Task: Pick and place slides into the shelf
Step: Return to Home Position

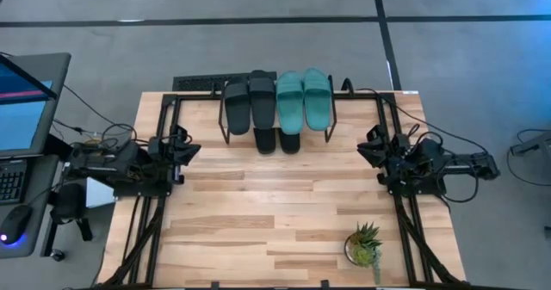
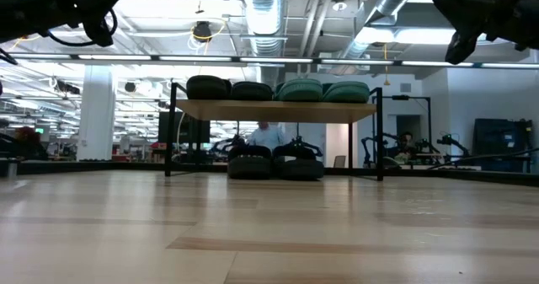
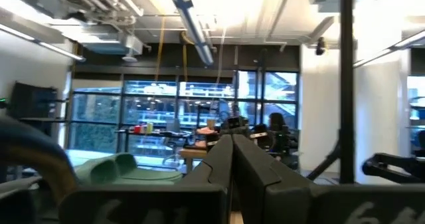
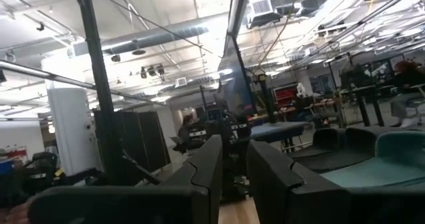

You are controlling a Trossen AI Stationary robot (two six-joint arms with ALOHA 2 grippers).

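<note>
High view: left gripper (image 1: 185, 152) clenched empty, right gripper (image 1: 368, 145) slightly parted, empty; risk: lower slides (image 1: 277, 141) poke past shelf (image 2: 278, 111) front, so an arm could snag them.

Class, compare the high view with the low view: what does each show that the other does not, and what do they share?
Only the high view: the potted plant, the monitor and, in full, the left gripper and right gripper parked at the table's sides. Only the low view: a person in the room behind the shelf. Both: the shelf carrying two black slides on top beside two teal slides, with two more black slides underneath.
</note>
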